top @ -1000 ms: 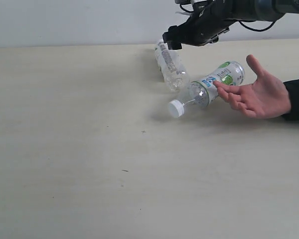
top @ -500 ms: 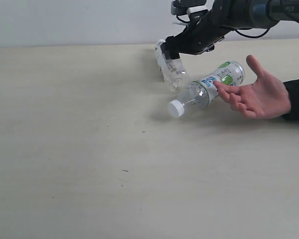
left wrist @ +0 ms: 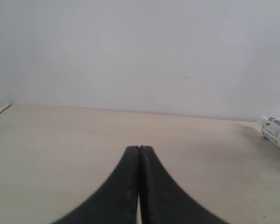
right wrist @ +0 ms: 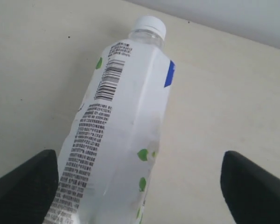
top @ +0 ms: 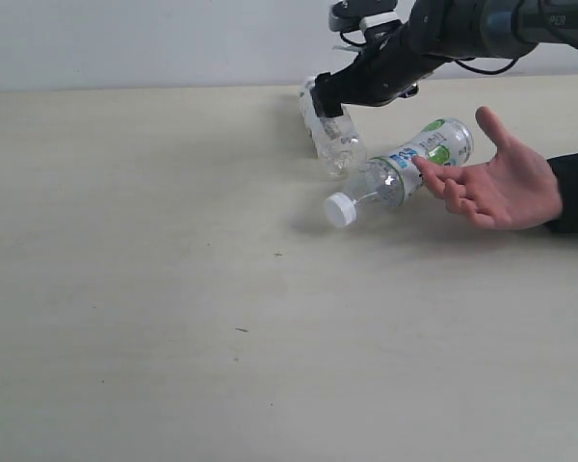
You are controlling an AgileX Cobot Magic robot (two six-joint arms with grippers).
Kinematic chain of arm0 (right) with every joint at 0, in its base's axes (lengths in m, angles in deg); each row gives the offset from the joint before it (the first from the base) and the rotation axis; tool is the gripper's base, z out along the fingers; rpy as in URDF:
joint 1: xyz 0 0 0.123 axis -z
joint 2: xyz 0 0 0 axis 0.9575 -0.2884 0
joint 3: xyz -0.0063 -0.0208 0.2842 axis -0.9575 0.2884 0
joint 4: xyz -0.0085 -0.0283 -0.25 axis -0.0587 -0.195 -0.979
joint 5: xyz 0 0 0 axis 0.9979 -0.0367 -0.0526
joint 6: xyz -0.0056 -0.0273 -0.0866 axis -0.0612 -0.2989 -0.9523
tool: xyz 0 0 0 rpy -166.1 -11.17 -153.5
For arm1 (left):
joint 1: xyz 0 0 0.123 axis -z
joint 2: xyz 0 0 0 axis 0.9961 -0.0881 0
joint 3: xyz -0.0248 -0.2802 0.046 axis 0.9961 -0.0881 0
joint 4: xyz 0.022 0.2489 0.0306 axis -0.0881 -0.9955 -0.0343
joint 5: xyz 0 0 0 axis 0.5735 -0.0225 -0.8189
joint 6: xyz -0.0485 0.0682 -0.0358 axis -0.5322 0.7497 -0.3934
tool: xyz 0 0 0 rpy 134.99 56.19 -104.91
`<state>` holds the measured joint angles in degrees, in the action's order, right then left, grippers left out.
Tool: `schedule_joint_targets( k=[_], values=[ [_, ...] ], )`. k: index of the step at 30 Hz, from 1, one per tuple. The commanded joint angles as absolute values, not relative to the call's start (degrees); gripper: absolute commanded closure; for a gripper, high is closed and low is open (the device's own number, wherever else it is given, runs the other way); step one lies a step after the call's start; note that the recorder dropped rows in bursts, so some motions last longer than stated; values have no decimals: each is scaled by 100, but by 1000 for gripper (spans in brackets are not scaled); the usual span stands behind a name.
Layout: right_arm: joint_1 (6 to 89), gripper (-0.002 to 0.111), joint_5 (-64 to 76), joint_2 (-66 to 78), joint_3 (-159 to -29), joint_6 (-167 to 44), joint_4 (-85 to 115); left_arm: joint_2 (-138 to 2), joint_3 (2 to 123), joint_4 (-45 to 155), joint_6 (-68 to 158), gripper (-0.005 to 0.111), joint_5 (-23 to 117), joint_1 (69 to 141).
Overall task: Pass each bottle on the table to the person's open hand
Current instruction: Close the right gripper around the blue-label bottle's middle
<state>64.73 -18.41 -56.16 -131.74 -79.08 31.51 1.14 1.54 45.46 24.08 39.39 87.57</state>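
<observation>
Clear thin plastic, likely light and slippery; grip the bottle (right wrist: 116,140) mid-body, where the right gripper (right wrist: 137,170) straddles it, wide open.

A plain, evenly lit pale grey wall (top: 125,43) fills the background.

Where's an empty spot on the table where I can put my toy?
The left half and front of the table are bare, up to the green-label bottle. Back right is crowded: that bottle, the white-print bottle, the open hand, and the right gripper.
</observation>
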Motion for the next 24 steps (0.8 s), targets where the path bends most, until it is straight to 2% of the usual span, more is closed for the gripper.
schedule_joint_targets(
  k=[1, 14, 21, 24],
  values=[
    [6487, 19, -1859, -5613, -13218, -8271, 3149, 151, 152, 4506, 2378, 106, 3955, 8789],
    [6487, 19, -2328, -5613, -13218, -9383, 3907, 151, 152, 4506, 2378, 106, 3955, 8789],
    [6487, 5, -2483, -5659, -13218, -10230, 3871, 151, 152, 4506, 2378, 106, 3955, 8789],
    [6487, 3, -2214, -5744, -13218, -10230, 3854, 151, 152, 4506, 2378, 106, 3955, 8789]
  ],
)
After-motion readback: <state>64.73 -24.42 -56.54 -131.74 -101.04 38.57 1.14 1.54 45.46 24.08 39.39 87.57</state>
